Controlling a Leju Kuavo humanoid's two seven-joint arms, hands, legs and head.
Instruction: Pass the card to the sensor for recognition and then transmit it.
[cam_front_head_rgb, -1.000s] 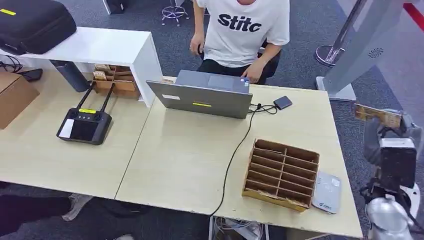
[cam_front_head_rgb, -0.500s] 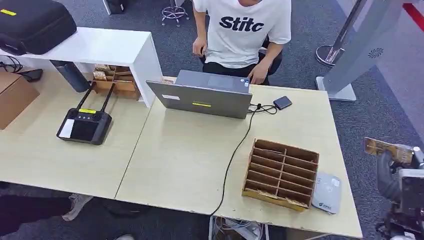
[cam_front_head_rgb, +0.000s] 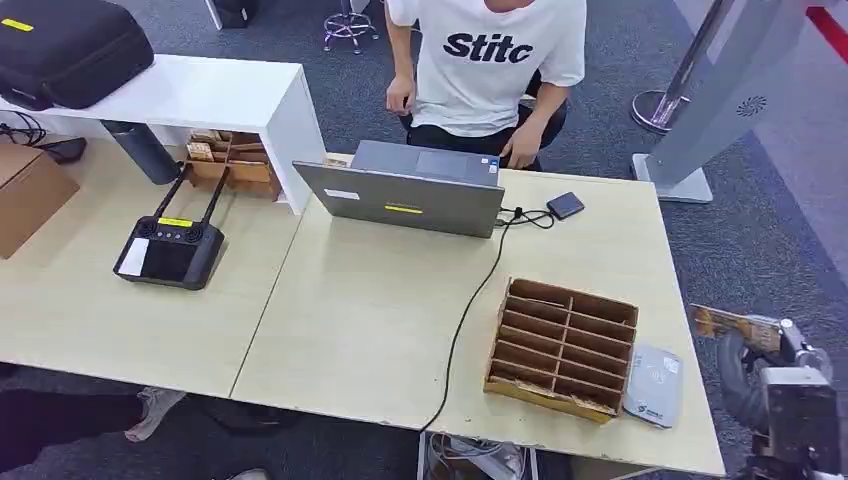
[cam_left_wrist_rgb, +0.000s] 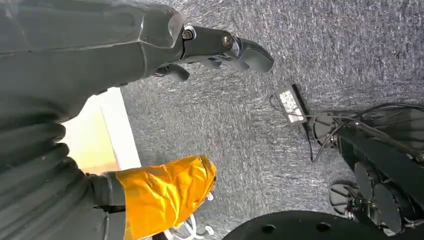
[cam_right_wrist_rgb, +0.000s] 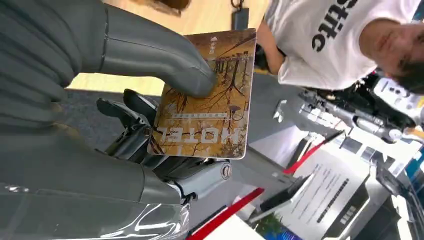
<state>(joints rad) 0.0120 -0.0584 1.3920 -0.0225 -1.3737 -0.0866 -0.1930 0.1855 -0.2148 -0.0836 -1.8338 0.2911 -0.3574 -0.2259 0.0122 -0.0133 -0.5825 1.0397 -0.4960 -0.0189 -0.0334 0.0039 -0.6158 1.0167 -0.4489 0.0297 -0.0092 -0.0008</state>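
My right hand (cam_front_head_rgb: 765, 375) is beyond the table's right edge, over the carpet, and holds a brown hotel card (cam_front_head_rgb: 735, 325) roughly upright. In the right wrist view the thumb (cam_right_wrist_rgb: 165, 60) presses the card (cam_right_wrist_rgb: 210, 105), printed "HOTEL", against the dark fingers behind. The sensor, a flat grey card reader (cam_front_head_rgb: 655, 385), lies at the table's (cam_front_head_rgb: 370, 310) near right corner, left of and slightly nearer than the card. My left hand (cam_left_wrist_rgb: 100, 50) hangs over the carpet holding nothing, its fingers apart from the orange-taped thumb.
A wooden slotted organizer (cam_front_head_rgb: 562, 345) stands just left of the reader. A laptop (cam_front_head_rgb: 410, 190) with a cable and a small black box (cam_front_head_rgb: 565, 205) sit at the far edge, where a person (cam_front_head_rgb: 490, 60) sits. A black remote controller (cam_front_head_rgb: 170, 245) lies at the left.
My right hand has come down with the card and then shifted left, toward the table's right edge and the reader. The person has leaned slightly.
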